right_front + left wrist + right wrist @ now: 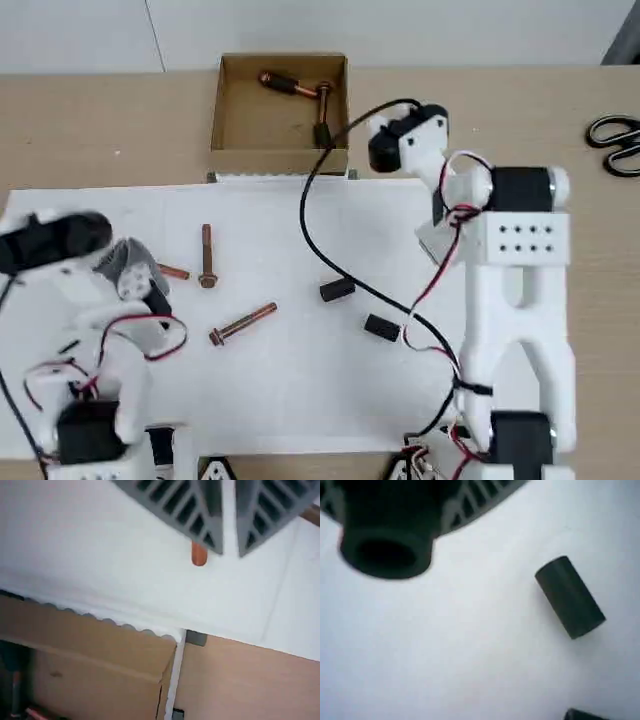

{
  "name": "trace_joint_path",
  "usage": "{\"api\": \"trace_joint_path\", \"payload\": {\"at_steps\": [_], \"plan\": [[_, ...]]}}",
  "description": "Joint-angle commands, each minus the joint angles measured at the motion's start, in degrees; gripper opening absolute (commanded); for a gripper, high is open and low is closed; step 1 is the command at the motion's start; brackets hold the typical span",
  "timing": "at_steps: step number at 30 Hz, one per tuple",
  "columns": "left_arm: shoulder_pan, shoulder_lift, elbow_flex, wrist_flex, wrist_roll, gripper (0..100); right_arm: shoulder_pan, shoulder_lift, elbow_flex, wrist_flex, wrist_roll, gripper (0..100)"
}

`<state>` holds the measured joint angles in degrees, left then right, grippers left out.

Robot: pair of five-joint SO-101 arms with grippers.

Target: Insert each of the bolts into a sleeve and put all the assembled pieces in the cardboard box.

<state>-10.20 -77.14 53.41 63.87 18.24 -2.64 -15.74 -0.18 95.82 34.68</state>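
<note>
at the far left, the left gripper [229, 550] is seen over the white sheet [300, 390], and the tip of a copper bolt [199, 555] shows just beside it; whether this gripper is open or closed cannot be told. to its right, a second bolt [206, 255] is laid pointing toward the cardboard box [280, 158], and a third bolt [243, 323] is laid slanted nearer the arms. the box is set beyond the sheet's far edge, and two assembled pieces [285, 84] are held inside it. further right, two loose sleeves [337, 290] are laid near each other on the sheet. the right gripper [395, 505] is closed on a black sleeve [385, 555]. scissors [615, 142] are placed on the bare table [100, 120] at the far right.
</note>
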Motion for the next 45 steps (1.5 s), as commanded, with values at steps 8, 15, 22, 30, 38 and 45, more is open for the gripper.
{"api": "trace_joint_path", "payload": {"at_steps": [8, 15, 22, 30, 38, 45], "plan": [[-0.79, 28.66, -16.84, 0.88, 11.16, 1, 6.55, -14.20, 11.96, -0.57, -0.62, 0.4], [-5.10, 40.88, -18.86, 1.14, 27.16, 1, 11.12, -19.74, 21.36, -3.47, -0.70, 0.4], [-6.77, 51.69, -22.29, 1.23, 34.20, 1, 11.21, -23.43, 24.88, -4.00, -0.70, 0.4], [-6.77, 63.30, -26.86, 1.67, 35.96, 1, 11.03, -23.69, 24.97, -3.56, -4.48, 0.4], [-6.77, 73.05, -37.85, 10.55, 38.24, 6, 11.03, -23.87, 26.46, -3.74, -6.33, 0.4], [-6.86, 77.98, -43.03, 13.27, 38.24, 10, 11.03, -23.96, 29.54, -4.00, -7.56, 0.4]]}}
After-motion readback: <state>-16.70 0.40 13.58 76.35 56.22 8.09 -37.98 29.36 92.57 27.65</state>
